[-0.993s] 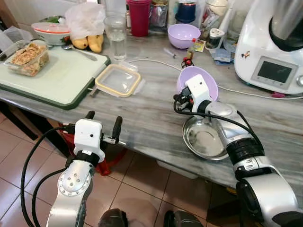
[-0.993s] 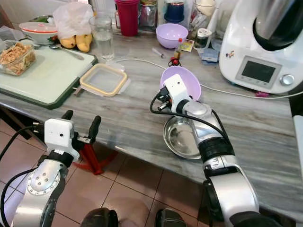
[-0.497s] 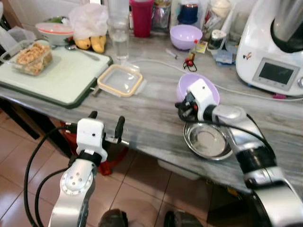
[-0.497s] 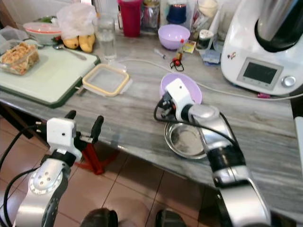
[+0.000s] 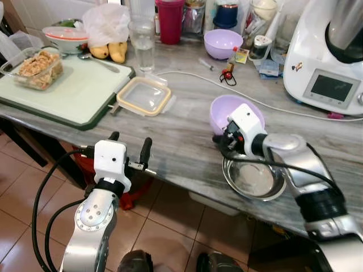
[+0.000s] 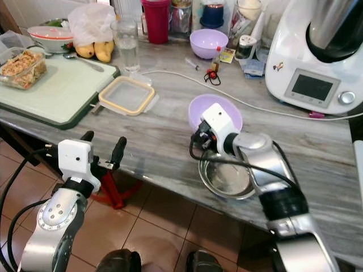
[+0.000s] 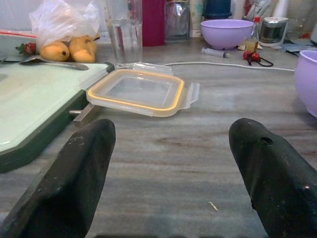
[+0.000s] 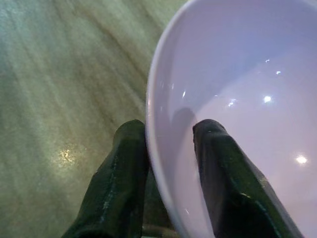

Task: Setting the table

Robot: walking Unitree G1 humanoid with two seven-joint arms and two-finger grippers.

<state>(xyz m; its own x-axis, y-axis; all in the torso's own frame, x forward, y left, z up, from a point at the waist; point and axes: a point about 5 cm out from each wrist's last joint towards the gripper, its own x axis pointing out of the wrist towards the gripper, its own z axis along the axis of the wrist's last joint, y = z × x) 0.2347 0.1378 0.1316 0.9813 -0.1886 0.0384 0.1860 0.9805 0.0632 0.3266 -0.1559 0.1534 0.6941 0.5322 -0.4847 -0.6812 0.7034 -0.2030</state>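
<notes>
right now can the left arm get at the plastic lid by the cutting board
Probably yes: the left end effector hangs open at the counter edge, the plastic lid lies flat ahead with bare counter between.

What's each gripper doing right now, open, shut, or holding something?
Left gripper: open, holding nothing, at the counter edge.
Right gripper: shut on the purple bowl rim.

Bright even indoor light, sharp head views, soft shadows under arms, small glints inside purple bowl [image 8: 247,99]
</notes>
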